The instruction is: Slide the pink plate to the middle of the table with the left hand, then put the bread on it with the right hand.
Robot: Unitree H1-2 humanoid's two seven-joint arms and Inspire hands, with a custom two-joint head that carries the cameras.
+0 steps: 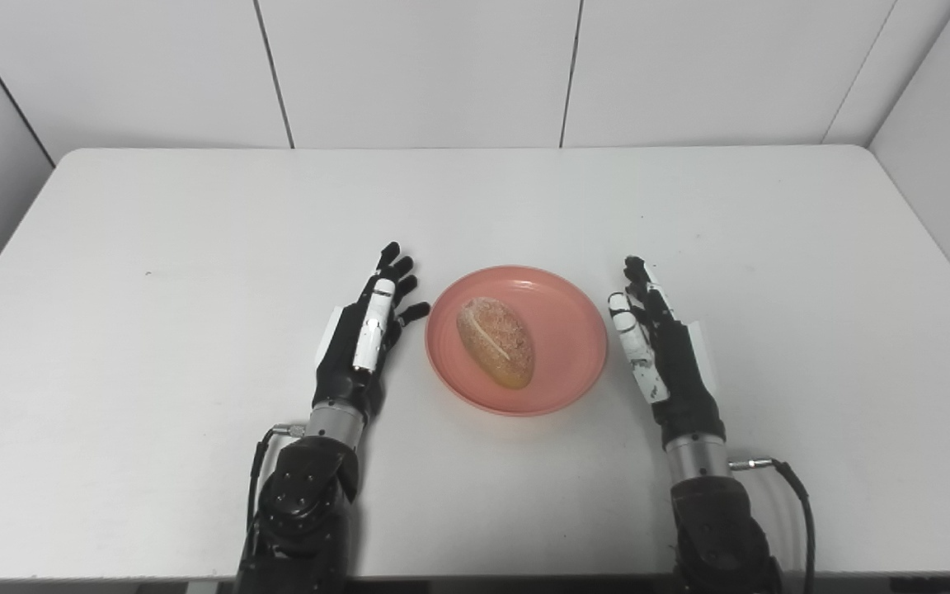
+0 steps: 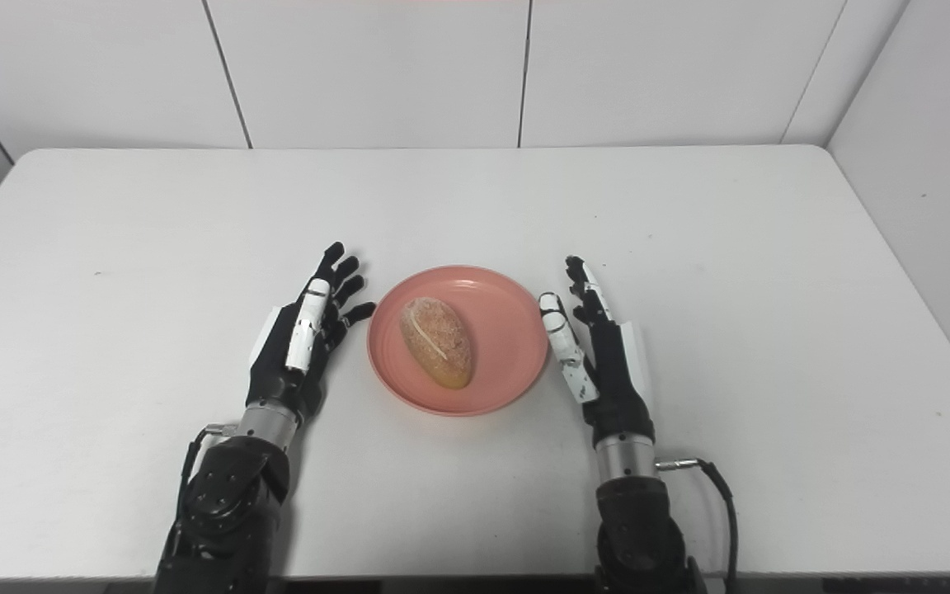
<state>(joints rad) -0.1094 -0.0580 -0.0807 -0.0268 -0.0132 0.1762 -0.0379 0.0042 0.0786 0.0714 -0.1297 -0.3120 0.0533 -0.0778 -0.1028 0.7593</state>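
The left hand (image 1: 366, 334) lies spread, fingers apart and stretched forward, holding nothing — it sits just beside the left rim of the pink plate (image 1: 570, 330), and whether its nearest fingertip actually touches that rim I cannot tell. The right hand (image 1: 660, 346) is spread too, its fingers extended and slightly apart, empty, turned on edge with the thumb side facing the plate; it stands just off the plate's right rim, close but seemingly apart from it. Both forearms come up from the near edge of the white desk (image 1: 195, 247), one on each side of the plate, so the two hands flank it almost evenly.

The pink plate rests flat around the middle of the desk, somewhat toward the near edge. In it lies the bread (image 1: 495, 341) — an oval, golden-brown roll with a pale split along its top, laid at a slant, its narrower end pointing toward the near side. It sits a little left of the plate's centre, wholly inside the rim
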